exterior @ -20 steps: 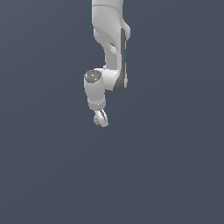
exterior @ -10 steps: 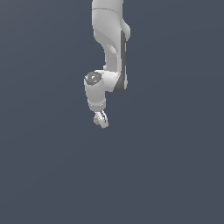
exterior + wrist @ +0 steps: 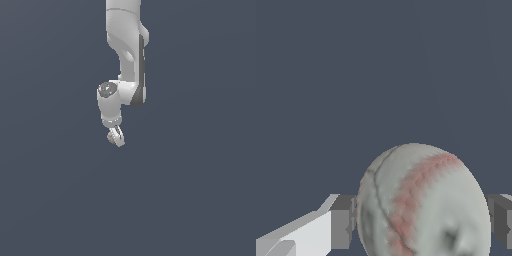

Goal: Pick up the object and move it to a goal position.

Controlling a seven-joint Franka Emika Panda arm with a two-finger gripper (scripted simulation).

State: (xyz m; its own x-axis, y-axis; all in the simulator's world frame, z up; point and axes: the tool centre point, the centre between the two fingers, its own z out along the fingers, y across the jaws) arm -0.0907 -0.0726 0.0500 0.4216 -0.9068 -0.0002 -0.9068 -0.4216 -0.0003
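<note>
No containers are showing in either view for you to check: just the arm (image 3: 127,55) hanging down from the top of the exterior view against a flat dark grey-blue backdrop.

The claw (image 3: 116,137) is gripping the ball (image 3: 423,202). In the wrist view you're seeing the ball sitting right between the two fingers, with the grey pad (image 3: 342,222) of one finger touching one side and the other pad (image 3: 502,220) pressing the opposite side. In the exterior view the ball (image 3: 111,136) is only a small pale blob at the fingertips, hanging below the wrist, a little left of centre in the exterior view.

Compared with a second ago, you're looking at almost no change: the arm is holding the same pose and the claw is sitting at the same spot in the exterior view, ball still in the fingers.

Ball look: whitish-grey, slightly mottled, round, with a broad band of reddish stitching curving across its face and a thin dark seam line running beside it. There's a dark smudge low on it.
</note>
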